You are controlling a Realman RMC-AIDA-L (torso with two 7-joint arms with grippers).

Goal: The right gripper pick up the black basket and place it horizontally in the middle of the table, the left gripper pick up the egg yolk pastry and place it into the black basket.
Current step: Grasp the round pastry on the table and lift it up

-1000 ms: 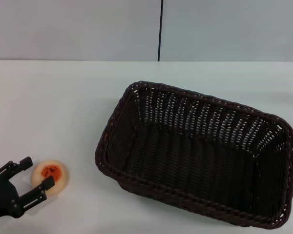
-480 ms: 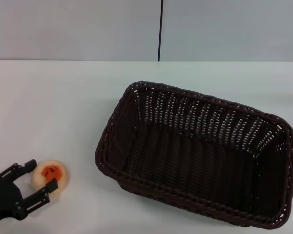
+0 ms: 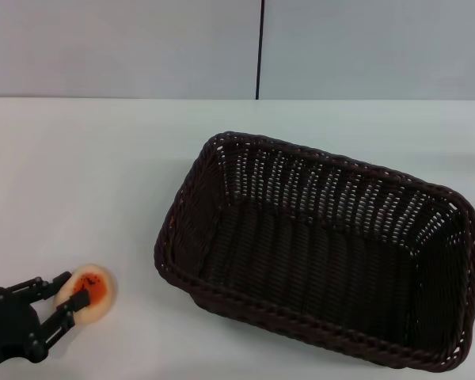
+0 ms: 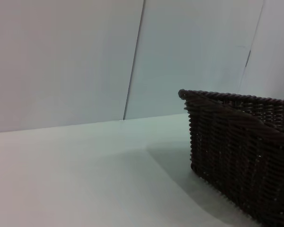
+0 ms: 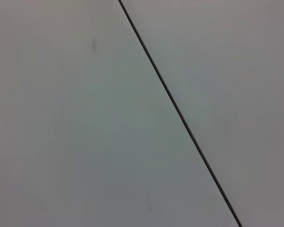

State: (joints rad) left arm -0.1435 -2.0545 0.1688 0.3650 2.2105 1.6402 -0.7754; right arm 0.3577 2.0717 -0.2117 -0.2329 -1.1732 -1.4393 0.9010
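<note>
Black left pincer (image 3: pixel 70 291) closes on the red-marked egg yolk pastry (image 3: pixel 89 293).

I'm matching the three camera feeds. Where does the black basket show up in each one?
Head view: black basket fills the centre-right, on the table.
Left wrist view: one corner and woven side at the right edge.
Right wrist view: not in it.
Shared landmark: the dark vertical wall seam, also in the left wrist view.
</note>
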